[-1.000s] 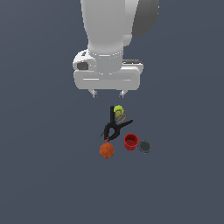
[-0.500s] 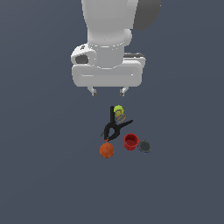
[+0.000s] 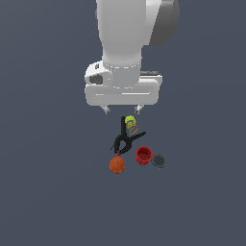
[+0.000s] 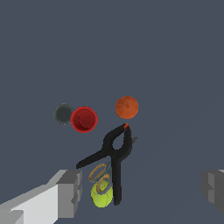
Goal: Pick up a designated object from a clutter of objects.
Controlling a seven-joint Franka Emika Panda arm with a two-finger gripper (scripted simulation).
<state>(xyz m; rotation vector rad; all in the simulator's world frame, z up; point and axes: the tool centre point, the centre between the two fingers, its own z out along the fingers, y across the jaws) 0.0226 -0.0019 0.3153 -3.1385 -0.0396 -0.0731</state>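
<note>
Exterior view: my gripper (image 3: 121, 111) hangs with jaws spread, empty, above the clutter. The glossy red cup (image 3: 143, 155), tapered and rimmed, sits between a matte orange-red ball (image 3: 117, 165) and grey disc (image 3: 159, 161).

Wrist view: I see the cup's (image 4: 84, 119) hollow mouth beside the black clamp (image 4: 113, 154).

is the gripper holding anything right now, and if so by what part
Nothing is held. The gripper hangs above the clutter with its jaws wide apart and empty; the red cup sits untouched below.
</note>
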